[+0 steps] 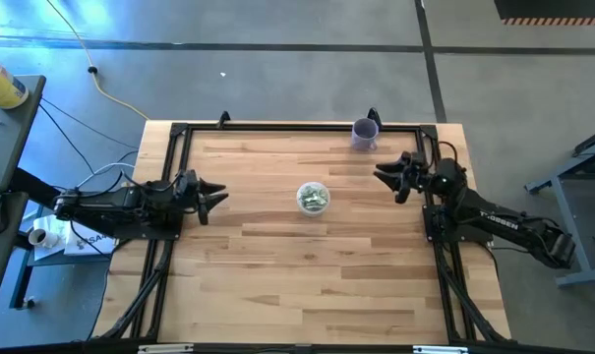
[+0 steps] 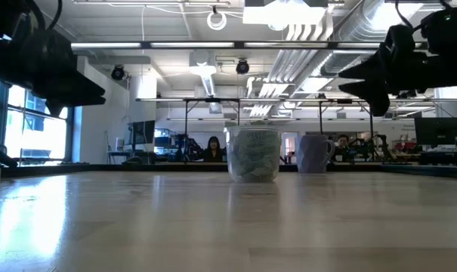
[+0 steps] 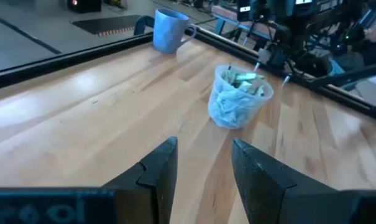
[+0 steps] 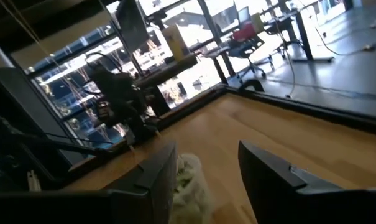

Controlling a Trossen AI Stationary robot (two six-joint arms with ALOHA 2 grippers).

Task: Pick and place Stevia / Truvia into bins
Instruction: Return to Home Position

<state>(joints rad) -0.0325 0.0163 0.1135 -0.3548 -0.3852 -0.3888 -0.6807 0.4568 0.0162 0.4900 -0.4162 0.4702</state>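
Note:
The clear plastic cup (image 1: 313, 198) stands upright on its base at the middle of the table, holding several pale green and white packets (image 3: 245, 81). It also shows in the low view (image 2: 253, 154) and partly behind a finger in the right wrist view (image 4: 189, 180). No loose packets show on the wood. My left gripper (image 1: 218, 197) hovers open near the table's left side, pointing at the cup; its fingers (image 3: 203, 168) are empty. My right gripper (image 1: 384, 178) hovers open near the right side, above the table, fingers (image 4: 206, 168) empty.
A purple mug (image 1: 365, 133) stands by the far edge, right of centre, seen also in the low view (image 2: 314, 153). A black metal frame (image 1: 277, 125) rims the table. Bare wood lies all around the cup. People sit in the room beyond the table.

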